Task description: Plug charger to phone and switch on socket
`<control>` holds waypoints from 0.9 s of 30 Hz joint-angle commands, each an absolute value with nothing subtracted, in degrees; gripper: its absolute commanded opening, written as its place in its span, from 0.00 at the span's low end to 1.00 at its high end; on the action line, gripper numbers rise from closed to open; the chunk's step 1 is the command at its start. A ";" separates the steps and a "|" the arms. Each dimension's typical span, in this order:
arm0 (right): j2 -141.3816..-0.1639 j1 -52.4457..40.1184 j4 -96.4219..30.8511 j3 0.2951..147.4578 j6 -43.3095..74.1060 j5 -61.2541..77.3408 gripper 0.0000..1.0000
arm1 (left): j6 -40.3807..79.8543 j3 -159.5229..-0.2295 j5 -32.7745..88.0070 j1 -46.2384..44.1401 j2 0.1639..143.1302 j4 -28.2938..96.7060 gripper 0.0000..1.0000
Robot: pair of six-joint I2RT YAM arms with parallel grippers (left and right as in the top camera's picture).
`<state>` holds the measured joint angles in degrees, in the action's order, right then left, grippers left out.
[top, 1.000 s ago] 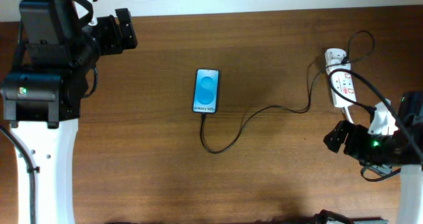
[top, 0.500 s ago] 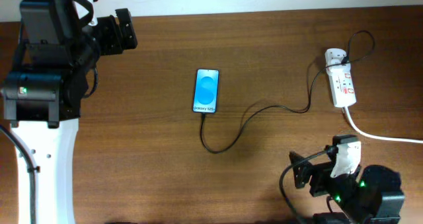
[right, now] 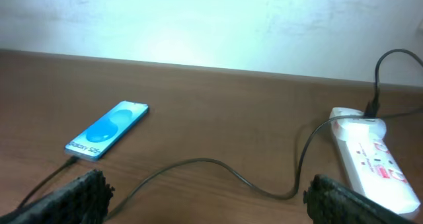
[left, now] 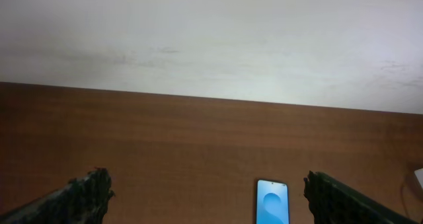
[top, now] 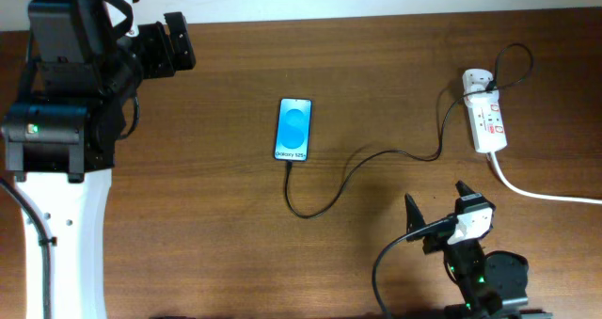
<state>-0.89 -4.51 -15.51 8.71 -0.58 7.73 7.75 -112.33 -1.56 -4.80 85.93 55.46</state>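
Phone (top: pixel 294 129) lies flat a little left of the centre in the overhead view, with the blue screen up. The charger (top: pixel 362 161) touches its lower edge, makes a loop below it, then runs right and up to the top end of the socket (top: pixel 487 121) at the upper right. A white cord (top: pixel 536 192) leaves the lower end of the socket toward the right edge. My left gripper (top: pixel 177 42) is in the upper left corner, well apart from the phone. My right gripper (top: pixel 437 202) is at the bottom, right of centre, with its fingers spread and nothing between them.

From the left wrist, my left gripper (left: pixel 208 187) is spread wide and holds nothing, one finger in each lower corner. The phone (left: pixel 272 202) is at the bottom, right of centre, on the table (left: pixel 165 138).

From the right wrist, my right gripper (right: pixel 208 194) is also spread wide and holds nothing. The phone (right: pixel 107 131) lies at the left, the charger (right: pixel 198 163) curves across the middle, and the socket (right: pixel 367 158) is at the right. I cannot tell how its switches stand.
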 commanded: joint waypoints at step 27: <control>-0.19 -1.37 -4.47 0.32 -1.23 1.67 0.98 | 7.44 -112.33 -1.93 -4.60 85.54 56.29 0.99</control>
